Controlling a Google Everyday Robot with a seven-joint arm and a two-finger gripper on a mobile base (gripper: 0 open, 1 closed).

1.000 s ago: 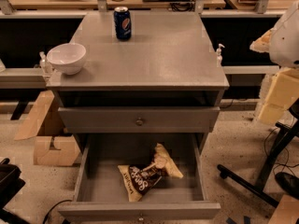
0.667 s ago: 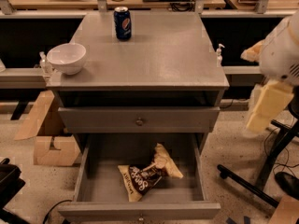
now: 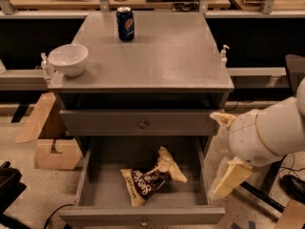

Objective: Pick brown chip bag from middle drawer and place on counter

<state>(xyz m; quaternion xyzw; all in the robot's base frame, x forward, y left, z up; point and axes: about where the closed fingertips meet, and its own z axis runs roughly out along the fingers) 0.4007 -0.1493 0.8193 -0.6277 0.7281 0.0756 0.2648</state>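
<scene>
A: Arm's dropped since the earlier frames. The gripper (image 3: 213, 154) was up by the rt edge of the counter (image 3: 167, 63); now it's low, beside the rt wall of the middle drawer (image 3: 108, 175). Nothing else shifted: soda can (image 3: 125, 24) & bowl (image 3: 69, 58) are in the same spots on top.

B: Claw state?

A: Spread. Two cream fingers well apart, nothing btwn them. It's outside the drawer, just rt of the wall, not over the inside yet.

B: So approach only?

A: Imo yes, an early reach. The bag hasn't been touched.

B: Where's the bag?

A: The brown chip bag (image 3: 151, 179) lies on the drawer floor, abt centre, slightly toward the front. The drawer is pulled open, so nothing blocks it from above.

B: Which way does it point?

A: Long axis is diagonal. One cream end is at front-left, the other at back-rt, nearer the claw. The dark mid part is crumpled, w/ white lettering face up.

B: And for the grab?

A: Prob it has to clear the rt wall, go left, then turn the wrist so the fingers close across the narrow width, not along the diagonal. Crinkly foil could slip or bunch.
</scene>
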